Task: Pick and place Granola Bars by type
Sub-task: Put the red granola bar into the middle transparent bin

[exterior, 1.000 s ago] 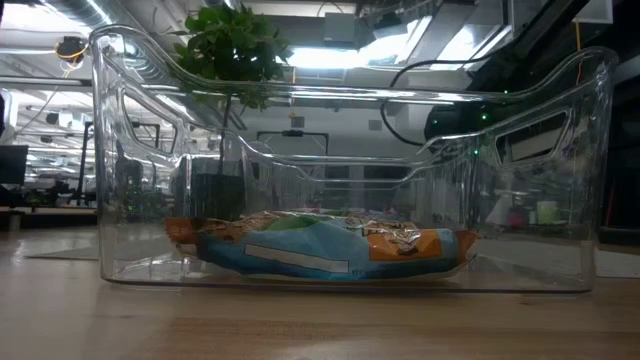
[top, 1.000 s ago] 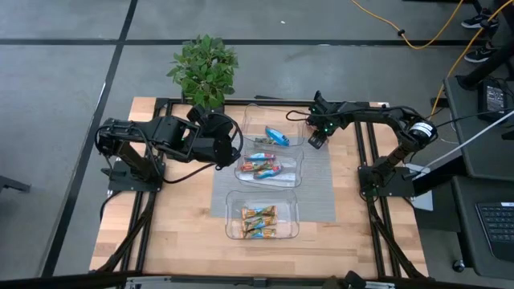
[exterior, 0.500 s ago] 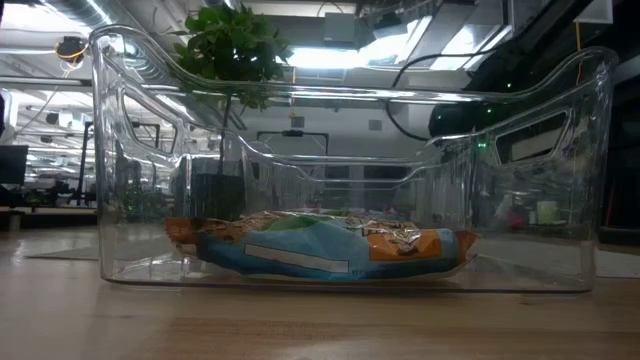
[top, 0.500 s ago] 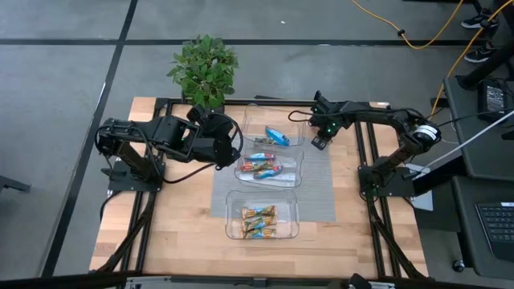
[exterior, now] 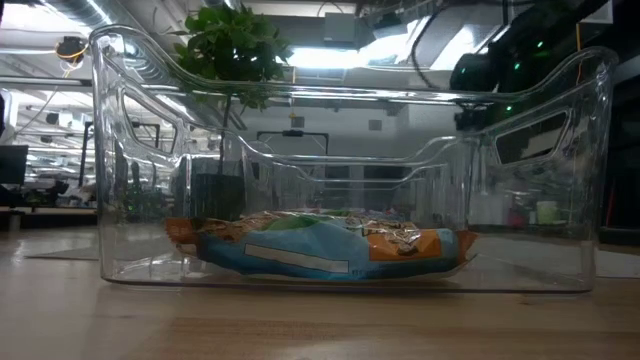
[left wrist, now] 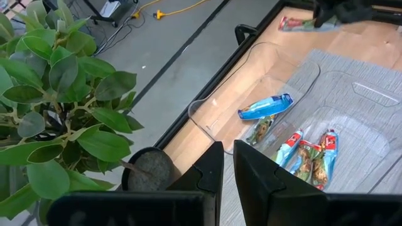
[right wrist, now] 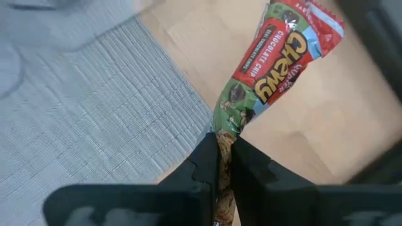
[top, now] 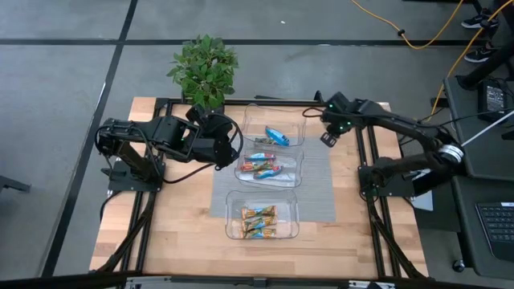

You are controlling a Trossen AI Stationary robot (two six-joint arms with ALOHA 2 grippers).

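Three clear trays stand in a column on a grey mat (top: 317, 181). The far one holds blue-silver Granola Bars (top: 275, 136), the middle one red-multicoloured bars (top: 261, 167), the near one orange-gold bars (top: 259, 220). My right gripper (top: 327, 138), right of the far tray, is shut on a red-multicoloured bar (right wrist: 276, 59). My left gripper (left wrist: 226, 166) is shut with nothing in it, raised beside the far tray's left side, near the plant. My right gripper pinches the red-multicoloured bar near its middle between its two fingers. The fingers slant steeply down from above, and the bar lies crosswise to them. It sticks out on both sides of the fingers, over the bare wood beside the mat's right edge.
A potted plant (top: 204, 71) stands at the table's far edge, close to my left arm. Bare wood (top: 173, 221) lies left and right of the mat. In the low view the near tray's clear wall (exterior: 130, 180) fills the picture.
My right gripper has risen from the table top with the red-multicoloured bar and shifted a little toward the table's right edge. The bar has come up off the wood. The left arm has kept still.
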